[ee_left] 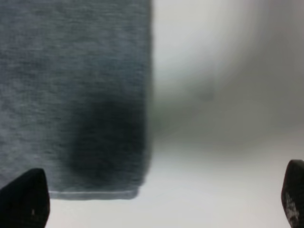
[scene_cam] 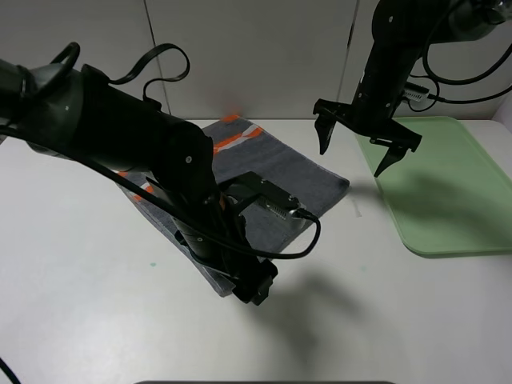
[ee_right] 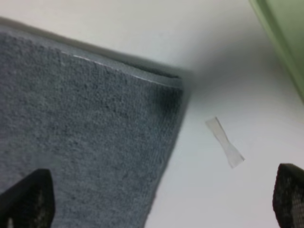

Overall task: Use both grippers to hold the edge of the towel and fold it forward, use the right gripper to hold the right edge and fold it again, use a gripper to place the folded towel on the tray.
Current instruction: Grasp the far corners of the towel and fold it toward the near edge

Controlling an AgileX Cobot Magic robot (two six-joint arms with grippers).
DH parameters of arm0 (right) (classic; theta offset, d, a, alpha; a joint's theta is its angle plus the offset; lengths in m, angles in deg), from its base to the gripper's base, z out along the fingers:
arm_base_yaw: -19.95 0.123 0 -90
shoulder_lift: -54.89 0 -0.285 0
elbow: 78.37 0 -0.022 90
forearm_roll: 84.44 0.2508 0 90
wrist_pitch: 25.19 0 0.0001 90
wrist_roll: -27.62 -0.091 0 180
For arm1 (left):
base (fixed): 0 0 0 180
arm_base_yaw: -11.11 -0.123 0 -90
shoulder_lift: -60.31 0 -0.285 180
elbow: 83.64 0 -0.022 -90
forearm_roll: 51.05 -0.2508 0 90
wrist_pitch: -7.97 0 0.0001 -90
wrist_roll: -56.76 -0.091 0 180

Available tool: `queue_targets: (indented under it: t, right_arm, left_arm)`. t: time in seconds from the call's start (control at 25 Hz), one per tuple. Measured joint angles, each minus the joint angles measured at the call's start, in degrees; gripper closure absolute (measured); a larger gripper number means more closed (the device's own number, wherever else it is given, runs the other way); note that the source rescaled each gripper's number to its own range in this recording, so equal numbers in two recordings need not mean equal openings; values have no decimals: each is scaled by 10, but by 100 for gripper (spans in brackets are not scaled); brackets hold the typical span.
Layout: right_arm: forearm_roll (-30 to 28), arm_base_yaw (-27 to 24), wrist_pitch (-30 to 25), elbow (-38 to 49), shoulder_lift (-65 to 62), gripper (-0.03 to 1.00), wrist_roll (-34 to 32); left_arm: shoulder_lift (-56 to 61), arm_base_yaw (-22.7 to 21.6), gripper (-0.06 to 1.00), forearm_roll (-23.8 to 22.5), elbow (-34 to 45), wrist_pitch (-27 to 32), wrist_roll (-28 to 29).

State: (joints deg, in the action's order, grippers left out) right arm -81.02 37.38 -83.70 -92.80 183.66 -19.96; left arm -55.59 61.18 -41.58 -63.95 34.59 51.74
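Exterior high: left tool (scene_cam: 256,290) low over towel (scene_cam: 298,172), right tool (scene_cam: 352,158) raised, both wide open, empty

A robotics lab, by every sign: a black jointed left arm (scene_cam: 120,120) and right arm (scene_cam: 392,56), trailing looped cables (scene_cam: 160,60), hang over a plain white bench (scene_cam: 80,304) set against a pale panelled wall (scene_cam: 240,48). On the bench lie a dark grey towel (scene_cam: 296,172) and, near the towel toward the right arm, a pale-green tray (scene_cam: 456,192).
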Motion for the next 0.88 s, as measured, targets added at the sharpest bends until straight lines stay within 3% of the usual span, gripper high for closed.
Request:
queue_targets:
  t: [0.48,0.88]
  right_arm:
    - [3,0,30,0,16,-3,1]
    - [50,0,30,0,47,-3,2]
  left_arm:
    - [0,15,-3,0,0,-1,0]
    - [0,15,-3,0,0,-1,0]
